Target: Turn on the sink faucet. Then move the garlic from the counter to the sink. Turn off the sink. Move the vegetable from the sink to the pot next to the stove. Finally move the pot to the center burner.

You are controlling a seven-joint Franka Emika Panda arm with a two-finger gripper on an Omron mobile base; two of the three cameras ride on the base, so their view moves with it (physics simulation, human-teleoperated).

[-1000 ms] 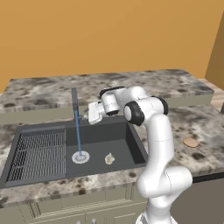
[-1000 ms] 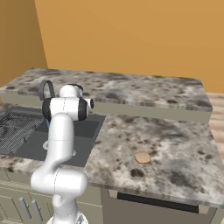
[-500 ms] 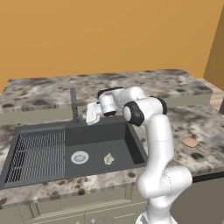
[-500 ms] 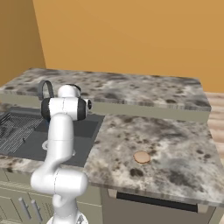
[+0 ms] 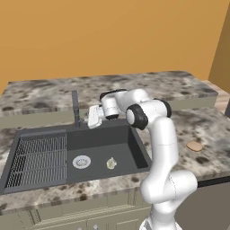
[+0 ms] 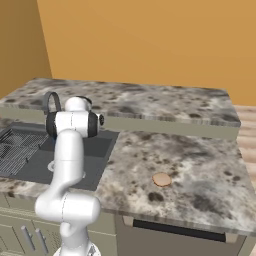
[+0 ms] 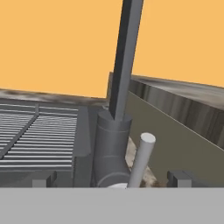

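Claw: my claw [image 5: 91, 117] hangs wide open with nothing in it, just beside the faucet [image 5: 75, 108] base, tips [image 7: 43, 179] to either side of the lever [image 7: 141, 158].
Faucet: upright at the sink's [image 5: 139, 155] back edge; no water visible, so I judge it off.
Lever: short pale rod, stiff and smooth; I would nudge it, not pinch.
Garlic: the garlic [image 5: 111, 163] lies on the basin floor, near the drain [image 5: 81, 161], on the side away from the rack [image 5: 38, 157].
Handling: light, lumpy and papery, likely wet, so prone to roll; I would grip across its widest middle, gently.
Tabletop: a small brown disc [image 6: 161, 179] lies on the tabletop [image 6: 195, 165].
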